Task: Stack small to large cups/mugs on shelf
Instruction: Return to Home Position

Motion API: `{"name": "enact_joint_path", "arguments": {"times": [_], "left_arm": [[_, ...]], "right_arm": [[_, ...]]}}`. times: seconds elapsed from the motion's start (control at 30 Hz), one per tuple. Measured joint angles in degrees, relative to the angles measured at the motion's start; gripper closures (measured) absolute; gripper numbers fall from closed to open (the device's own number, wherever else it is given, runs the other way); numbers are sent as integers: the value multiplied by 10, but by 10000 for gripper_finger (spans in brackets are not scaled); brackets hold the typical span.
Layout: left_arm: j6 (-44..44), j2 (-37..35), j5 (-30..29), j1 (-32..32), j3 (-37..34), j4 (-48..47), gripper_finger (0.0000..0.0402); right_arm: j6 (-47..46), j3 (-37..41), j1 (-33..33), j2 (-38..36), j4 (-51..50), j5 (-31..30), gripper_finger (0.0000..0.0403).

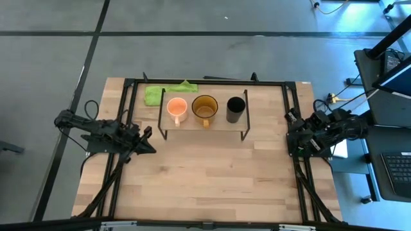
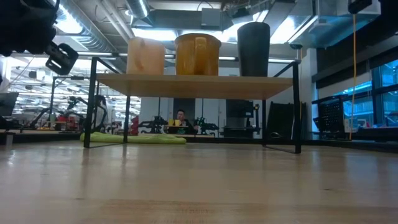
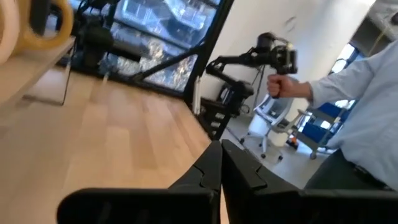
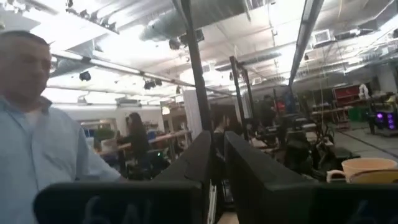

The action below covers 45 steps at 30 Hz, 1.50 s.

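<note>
Three vessels stand upright in a row on the light-wood shelf (image 1: pixel 192 126) (image 2: pixel 193 83). They are the light-orange mug (image 1: pixel 176 108) (image 2: pixel 145 56), the olive-yellow mug (image 1: pixel 205 108) (image 2: pixel 198 55) and the black handleless cup (image 1: pixel 236 109) (image 2: pixel 253 48). None is inside another. The shelf stands on its thin black wire legs on the table. My left gripper (image 1: pixel 146 141) (image 3: pixel 221 163) is shut and empty, left of the shelf near its front left leg. My right gripper (image 1: pixel 290 137) (image 4: pixel 214 158) is slightly open and empty at the table's right edge.
A green cloth (image 1: pixel 168 93) (image 2: pixel 134 138) lies on the table behind the shelf at its left. A black frame (image 1: pixel 205 81) runs round the tabletop. A person in a light shirt (image 3: pixel 367 99) stands beyond the table's front side. Bare wood lies in front of the shelf.
</note>
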<state>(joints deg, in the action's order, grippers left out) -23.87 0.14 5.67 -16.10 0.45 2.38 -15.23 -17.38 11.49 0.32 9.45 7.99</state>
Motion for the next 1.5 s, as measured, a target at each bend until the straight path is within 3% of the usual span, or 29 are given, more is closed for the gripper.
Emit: {"name": "enact_joint_path", "arguments": {"times": [0.27,0.57,0.77,1.17,1.5], "left_arm": [[7,0,-6,0,0,-8,401],[3,2,-6,0,0,-8,401],[-11,2,-5,0,0,-9,401],[17,2,-5,0,0,-9,401],[16,2,-5,0,0,-9,401]], "right_arm": [[-1,67,0,-2,27,-23,353],[7,170,0,-2,131,-24,353],[37,168,0,-2,102,-16,353],[51,168,0,-2,-74,-5,353],[50,168,0,-2,-76,-5,353]]}}
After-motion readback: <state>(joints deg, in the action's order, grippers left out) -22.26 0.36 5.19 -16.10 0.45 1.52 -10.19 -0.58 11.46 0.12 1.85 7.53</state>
